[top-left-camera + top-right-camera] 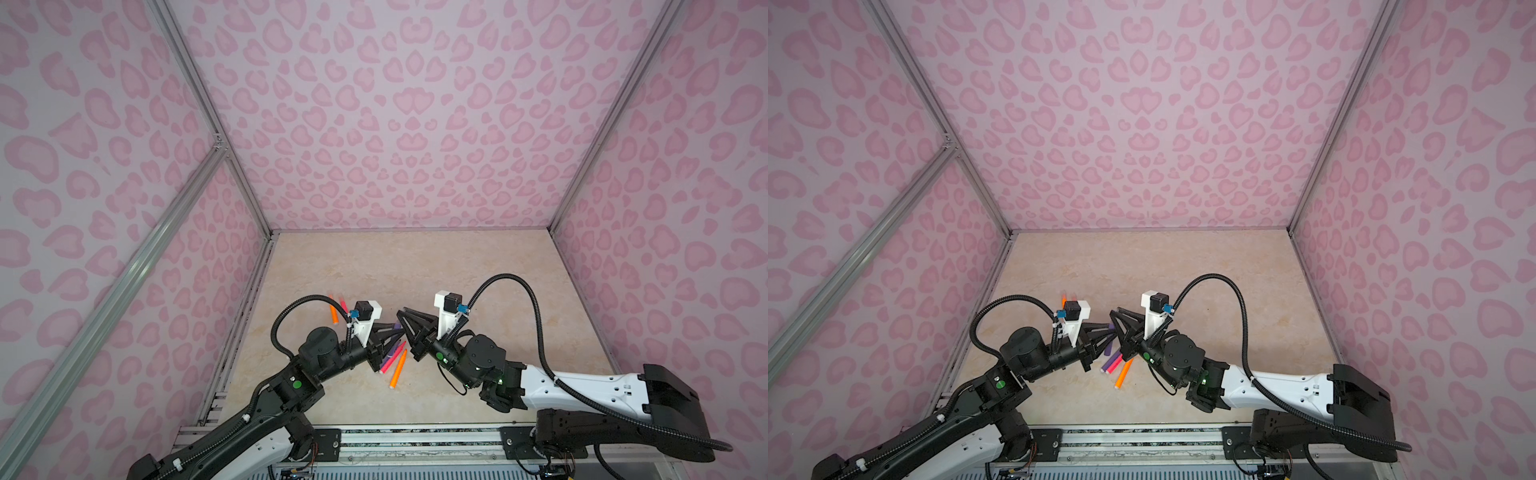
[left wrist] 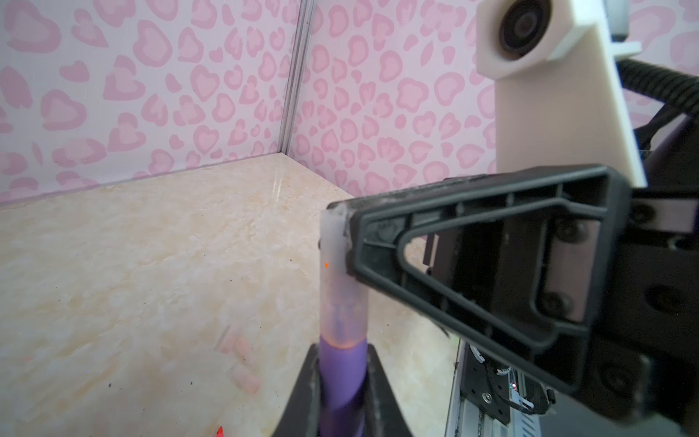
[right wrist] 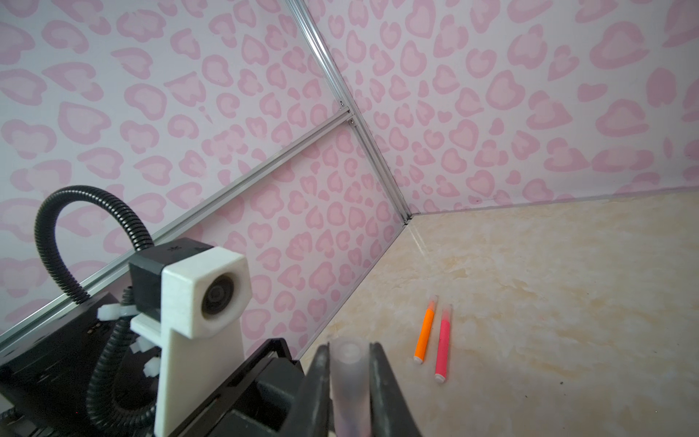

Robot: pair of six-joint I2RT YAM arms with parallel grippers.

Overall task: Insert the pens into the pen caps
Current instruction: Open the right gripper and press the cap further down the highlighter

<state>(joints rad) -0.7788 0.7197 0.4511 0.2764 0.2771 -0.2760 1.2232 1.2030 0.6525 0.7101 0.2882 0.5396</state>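
Pink blotch-printed walls (image 1: 415, 124) box in a glossy beige marbled tabletop (image 1: 519, 291). The left gripper (image 2: 341, 357) pinches a matte purple pen (image 2: 342, 382), whose tip sits inside a frosted tubular cap (image 3: 350, 378). The right gripper (image 3: 348, 352) clamps that cap from both sides. Beneath both grippers lie a slim pink pen (image 1: 392, 359) and an orange pen (image 1: 398, 370). Near the left gripper, two capped pens (image 3: 425, 329) lie parallel. Small loose caps (image 2: 242, 346) rest ahead of it.

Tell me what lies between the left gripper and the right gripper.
A purple pen, gripped by the left gripper, its tip inside a clear cap that sits between the fingers of the right gripper. Both wrist views show it.
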